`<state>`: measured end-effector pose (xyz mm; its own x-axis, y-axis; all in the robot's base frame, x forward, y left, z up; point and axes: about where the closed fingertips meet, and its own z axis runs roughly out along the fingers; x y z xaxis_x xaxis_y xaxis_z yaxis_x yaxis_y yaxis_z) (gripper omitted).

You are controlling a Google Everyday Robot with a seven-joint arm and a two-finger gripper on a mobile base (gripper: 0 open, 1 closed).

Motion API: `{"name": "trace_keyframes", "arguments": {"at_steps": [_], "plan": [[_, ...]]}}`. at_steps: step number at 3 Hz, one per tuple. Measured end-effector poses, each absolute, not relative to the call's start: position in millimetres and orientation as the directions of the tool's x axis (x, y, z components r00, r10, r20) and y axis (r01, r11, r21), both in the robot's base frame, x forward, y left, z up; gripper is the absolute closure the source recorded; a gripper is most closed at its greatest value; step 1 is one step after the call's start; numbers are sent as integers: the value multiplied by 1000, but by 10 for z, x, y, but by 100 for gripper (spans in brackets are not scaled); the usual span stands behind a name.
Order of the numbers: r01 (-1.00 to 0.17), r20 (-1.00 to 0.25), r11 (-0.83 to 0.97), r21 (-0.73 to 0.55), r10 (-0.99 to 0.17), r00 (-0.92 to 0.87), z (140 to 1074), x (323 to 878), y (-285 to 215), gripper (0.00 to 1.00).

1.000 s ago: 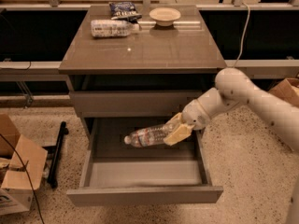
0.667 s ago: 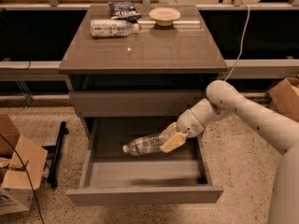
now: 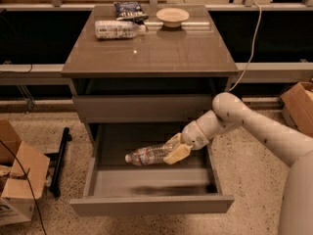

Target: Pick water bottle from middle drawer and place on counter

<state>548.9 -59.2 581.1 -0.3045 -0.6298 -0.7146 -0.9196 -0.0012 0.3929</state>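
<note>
— Clear plastic: the water bottle [image 3: 146, 155] sits sideways inside the open middle drawer [image 3: 151, 204], its cap left of the gripper [image 3: 172, 149], which clamps its base.
— Anything hidden?
— That base, behind the tan fingers [image 3: 178, 152]. Above the gripper, the counter [image 3: 161, 53] carries a labelled bottle [image 3: 117, 29], a bowl [image 3: 172, 16] and a packet [image 3: 128, 10].

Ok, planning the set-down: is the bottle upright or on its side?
On its side: the bottle is level inside the open drawer, cap pointing left in the view, with the hand gripping its base.
</note>
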Motion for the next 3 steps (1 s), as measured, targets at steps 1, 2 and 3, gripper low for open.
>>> {"name": "trace_keyframes", "arguments": {"at_steps": [1,2,3], "plan": [[-923,-749,11,385,-580,-320,5486,5570,-522,100],[-919,-790,12,394,-507,-345,5138,5643,-592,100],[-908,-813,22,418,-436,-385,4783,5670,-689,100]]}}
